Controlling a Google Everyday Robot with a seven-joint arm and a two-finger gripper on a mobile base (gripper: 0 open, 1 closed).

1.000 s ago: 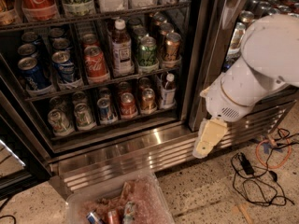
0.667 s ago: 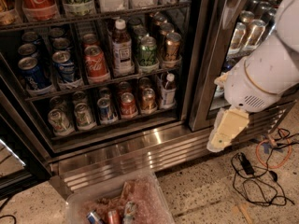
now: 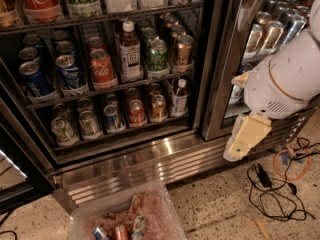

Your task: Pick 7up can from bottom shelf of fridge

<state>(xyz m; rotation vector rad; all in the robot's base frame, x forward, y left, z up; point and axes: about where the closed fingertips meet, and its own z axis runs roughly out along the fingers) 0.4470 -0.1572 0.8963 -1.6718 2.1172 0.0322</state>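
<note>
Cream-coloured, the gripper [image 3: 234,151] hangs at the right of the scene, angled down and leftward from the bulky white arm [image 3: 290,79]. It sits low before the fridge [image 3: 216,74] door frame, above the speckled floor [image 3: 225,209]; it is open. The 7up can [image 3: 64,131] stands upright at the front left of the bottom shelf [image 3: 125,135], just beside a similar can [image 3: 90,124] and well apart from the gripper.

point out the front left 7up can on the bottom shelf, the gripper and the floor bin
7up can [image 3: 64,132]: camera view, its side.
gripper [image 3: 235,152]: camera view, pale tip, far right of the can.
floor bin [image 3: 170,215]: camera view, its right wall.
</note>
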